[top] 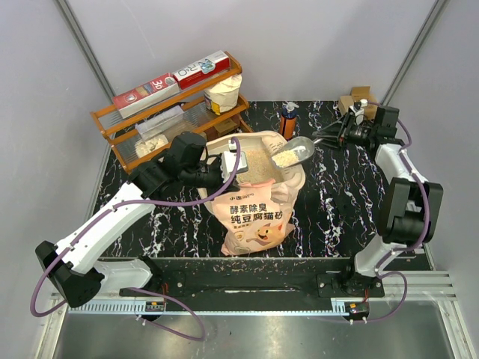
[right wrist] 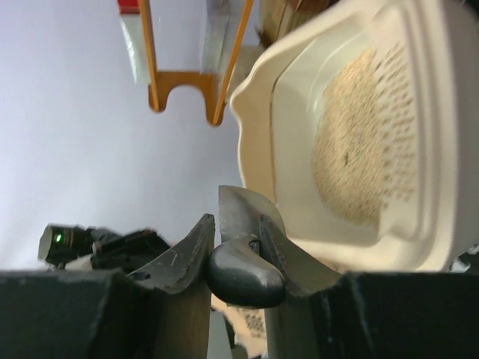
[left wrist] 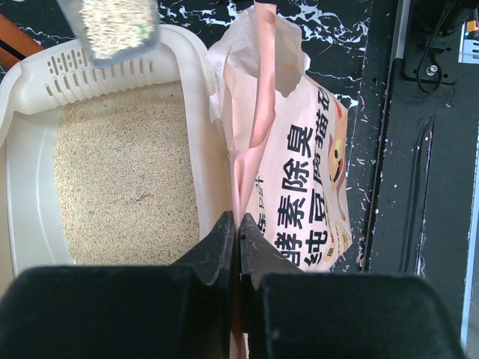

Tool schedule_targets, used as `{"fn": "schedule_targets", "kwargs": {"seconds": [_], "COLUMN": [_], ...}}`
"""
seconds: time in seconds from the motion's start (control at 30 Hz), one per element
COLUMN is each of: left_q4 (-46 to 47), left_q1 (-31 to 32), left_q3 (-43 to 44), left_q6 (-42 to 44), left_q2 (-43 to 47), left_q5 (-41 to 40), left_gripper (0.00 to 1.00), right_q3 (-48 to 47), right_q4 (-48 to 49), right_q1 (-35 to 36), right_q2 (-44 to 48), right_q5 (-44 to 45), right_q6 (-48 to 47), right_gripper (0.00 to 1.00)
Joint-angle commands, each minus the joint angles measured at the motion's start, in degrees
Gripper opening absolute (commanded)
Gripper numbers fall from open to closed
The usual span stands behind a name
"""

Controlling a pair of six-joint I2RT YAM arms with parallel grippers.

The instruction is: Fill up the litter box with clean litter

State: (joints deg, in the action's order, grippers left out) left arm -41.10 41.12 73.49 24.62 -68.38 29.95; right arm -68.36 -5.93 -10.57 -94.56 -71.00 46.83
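The cream litter box (top: pixel 259 137) sits mid-table, partly filled with tan litter (top: pixel 251 166). The peach-orange litter bag (top: pixel 254 221) stands against its near side. My left gripper (top: pixel 227 168) is shut on the bag's open top edge; in the left wrist view my gripper (left wrist: pixel 238 224) pinches the bag (left wrist: pixel 299 172) beside the box (left wrist: pixel 26 172) and its litter (left wrist: pixel 127 187). My right gripper (top: pixel 328 137) is shut on the handle of a grey scoop (top: pixel 293 153) full of litter, held over the box's right end. The right wrist view shows this gripper (right wrist: pixel 239 232) on the scoop handle (right wrist: pixel 243 273), with the box (right wrist: pixel 299 149) behind.
An orange wooden rack (top: pixel 172 105) with boxes and a white sack (top: pixel 223 93) stands at the back left. An orange bottle (top: pixel 288 120) stands behind the litter box. Small cardboard boxes (top: pixel 358 99) sit at the back right near my right wrist.
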Motion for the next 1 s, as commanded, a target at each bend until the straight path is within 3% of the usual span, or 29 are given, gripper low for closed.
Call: {"fn": "schedule_targets", "kwargs": {"seconds": [0.0, 0.13, 0.23, 0.37, 0.43, 0.57, 0.8, 0.97], "left_q4": [1.64, 1.90, 2.60, 4.01, 4.45, 4.89, 6.82, 6.74], "left_q1": [-0.08, -0.17, -0.08, -0.08, -0.08, -0.08, -0.08, -0.17], "left_q3": [1.65, 1.74, 1.48, 0.77, 0.51, 0.16, -1.42, -0.90], "left_q6": [0.95, 0.95, 0.43, -0.80, -1.24, -1.59, -2.82, -3.96], "left_q2": [1.76, 1.67, 1.85, 2.37, 2.55, 3.51, 3.96, 3.78], "left_q5": [-0.60, -0.34, -0.07, 0.54, 0.81, 1.24, 2.13, 1.86], "left_gripper": [0.00, 0.00, 0.00, 0.00, 0.00, 0.00, 0.00, 0.00], "right_q3": [-7.74, -15.99, -23.54, -32.44, -35.34, -34.74, -31.04, -35.17], "right_q4": [0.14, -4.94, -13.88, -21.91, -24.02, -25.62, -26.49, -30.88], "right_q1": [1.68, 6.51, 13.71, 23.12, 27.69, 32.71, 34.03, 31.50], "right_q2": [-4.83, -7.82, -9.67, -11.69, -11.87, -10.29, -6.17, 1.81], "right_q5": [7.43, 14.38, 22.81, 40.88, 44.97, 52.97, 54.48, 55.44], "right_q6": [-1.21, -7.00, -18.67, -37.98, -43.99, -59.53, -65.55, -62.41], "right_gripper": [0.00, 0.00, 0.00, 0.00, 0.00, 0.00, 0.00, 0.00]}}
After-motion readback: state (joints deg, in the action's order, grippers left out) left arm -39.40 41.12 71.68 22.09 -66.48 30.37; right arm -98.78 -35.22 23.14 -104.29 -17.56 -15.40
